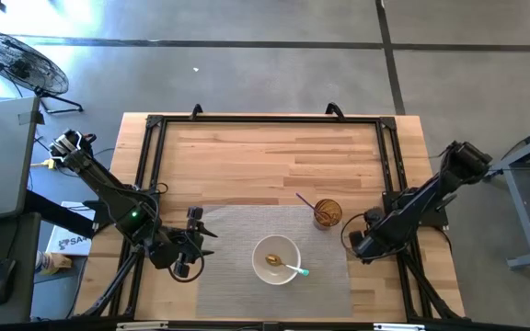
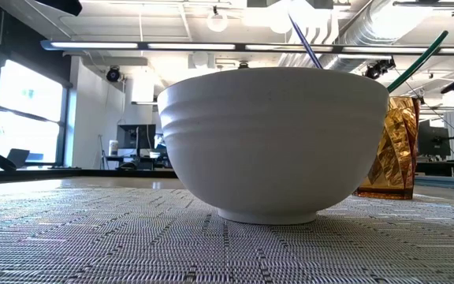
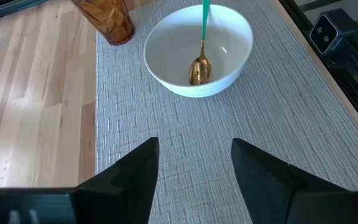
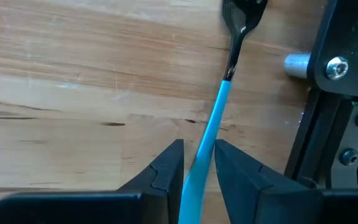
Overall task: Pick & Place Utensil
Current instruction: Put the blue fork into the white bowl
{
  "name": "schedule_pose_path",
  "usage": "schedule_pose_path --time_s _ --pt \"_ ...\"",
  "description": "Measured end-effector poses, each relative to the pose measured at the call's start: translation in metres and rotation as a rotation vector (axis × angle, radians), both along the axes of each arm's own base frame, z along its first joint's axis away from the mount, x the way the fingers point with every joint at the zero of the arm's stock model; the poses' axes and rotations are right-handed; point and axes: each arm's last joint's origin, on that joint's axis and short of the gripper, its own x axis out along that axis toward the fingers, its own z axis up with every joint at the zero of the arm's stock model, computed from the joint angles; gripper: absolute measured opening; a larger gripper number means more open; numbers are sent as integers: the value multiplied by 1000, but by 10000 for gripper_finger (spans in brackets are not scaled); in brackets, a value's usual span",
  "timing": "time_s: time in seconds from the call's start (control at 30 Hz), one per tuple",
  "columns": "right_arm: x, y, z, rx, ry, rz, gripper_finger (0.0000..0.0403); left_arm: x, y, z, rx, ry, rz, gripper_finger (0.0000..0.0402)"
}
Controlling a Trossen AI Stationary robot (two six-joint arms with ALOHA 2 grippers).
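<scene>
Well, the light wooden surface has a black metal frame around its edge and stands on a grey concrete floor. A grey woven mat lies on the near half of it. On the mat sits a round white bowl, and in the bowl rests a gold spoon with a green handle. Just beside the bowl, at the mat's corner, stands an amber glass cup with a purple stick poking out of it.

A black round fan stands on the floor, well apart from everything else. The low view looks into a big room with long ceiling lights, tall windows and screens far behind (the bowl fills most of that view).

A white box by the left arm has dark letters on it, but they are cut off and too small to read.

The left tool hangs over the mat near the bowl, its fingers wide apart and holding nothing. The right tool is at the right edge of the surface, beside the frame. Its fingers are part open around a fork, not yet closed on it, with a blue handle and a dark metal head, which points out over the bare wood. The fork's prongs are cut off at the picture's edge.
</scene>
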Motion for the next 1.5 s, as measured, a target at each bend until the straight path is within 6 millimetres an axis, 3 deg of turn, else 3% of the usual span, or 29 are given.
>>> schedule_pose_path --time_s 0.2,0.43,0.6,0.93,1.23,1.5 --pt "0 1 -4 93 -49 22 85 0 0 0 -2 2 2 197" --pt "10 14 16 231 -122 56 85 0 0 0 -2 1 2 197" --pt "10 19 22 178 -191 59 85 0 0 0 -9 1 8 197" --pt "6 0 18 -4 -108 3 85 0 0 0 -14 2 12 197" --pt "7 -3 18 -20 -98 -12 85 0 0 0 -14 1 12 197" --pt "0 -13 -7 31 -126 -40 85 0 0 0 -14 2 12 197"
